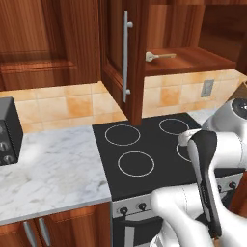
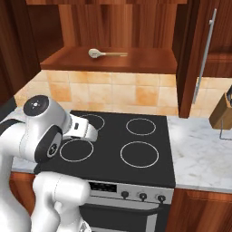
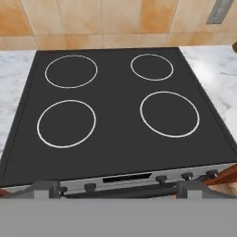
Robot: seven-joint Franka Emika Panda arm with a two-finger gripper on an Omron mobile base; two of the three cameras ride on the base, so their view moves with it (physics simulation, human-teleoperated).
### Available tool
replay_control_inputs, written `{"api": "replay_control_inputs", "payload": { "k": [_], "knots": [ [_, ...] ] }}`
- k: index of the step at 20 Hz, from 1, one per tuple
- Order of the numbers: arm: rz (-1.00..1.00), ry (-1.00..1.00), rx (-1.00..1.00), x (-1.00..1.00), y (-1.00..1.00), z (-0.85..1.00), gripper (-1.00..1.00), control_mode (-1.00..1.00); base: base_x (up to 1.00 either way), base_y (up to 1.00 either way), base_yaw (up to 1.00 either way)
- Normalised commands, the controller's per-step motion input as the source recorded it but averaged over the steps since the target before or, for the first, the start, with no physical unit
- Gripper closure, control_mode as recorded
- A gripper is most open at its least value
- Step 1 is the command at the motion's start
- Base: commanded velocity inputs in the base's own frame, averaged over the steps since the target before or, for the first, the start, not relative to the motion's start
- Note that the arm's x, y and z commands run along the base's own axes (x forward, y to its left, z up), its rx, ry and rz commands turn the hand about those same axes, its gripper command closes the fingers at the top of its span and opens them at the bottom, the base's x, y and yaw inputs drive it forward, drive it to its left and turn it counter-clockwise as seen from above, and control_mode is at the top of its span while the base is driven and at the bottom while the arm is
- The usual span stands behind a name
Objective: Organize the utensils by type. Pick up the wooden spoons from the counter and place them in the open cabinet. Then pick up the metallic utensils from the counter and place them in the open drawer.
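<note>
**Q:** Where is your pincer, and what does it hold?

**A:** My pincer (image 3: 118, 189) hangs above the front edge of the flat black glass cooktop with four white ring burners (image 3: 118, 115). Its two dark tips sit apart near the bottom of the hand view with nothing between them, so it is spread and empty.

**Q:** And the utensils?

**A:** One pale wooden spoon (image 2: 106, 54) lies flat on the shelf of the open reddish-wood cabinet (image 2: 149, 61), above and well beyond my pincer, its bowl pointing left in the right base view. I see no other spoon and no metal utensil, nor the open drawer.

**Q:** How should this step go?

**A:** I judge that I must search. Turn or drive slowly until the marble desk (image 1: 53, 169) comes under the hand, keeping clear of the open cabinet door with its long steel handle (image 1: 126, 55).

**Q:** What surrounds you?

**A:** White-veined marble either side of the cooktop, tan tiled wall behind, a dark appliance with knobs (image 1: 8, 130) far left, a wooden knife block (image 2: 223, 111) far right.
</note>
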Motion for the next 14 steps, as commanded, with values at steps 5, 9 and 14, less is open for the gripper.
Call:
{"api": "replay_control_inputs", "payload": {
  "k": [5,9,14],
  "knots": [
    [0.0,-0.02,0.0,-0.1,-0.02,-0.01,-1.0,1.0,-0.69,-0.18,-0.06],
    [0.0,0.0,0.0,0.0,0.0,0.0,-1.0,1.0,-0.9,-0.25,-0.29],
    [0.0,0.0,0.0,0.0,0.0,0.0,-1.0,1.0,-0.08,0.04,-1.0]
  ]
}}
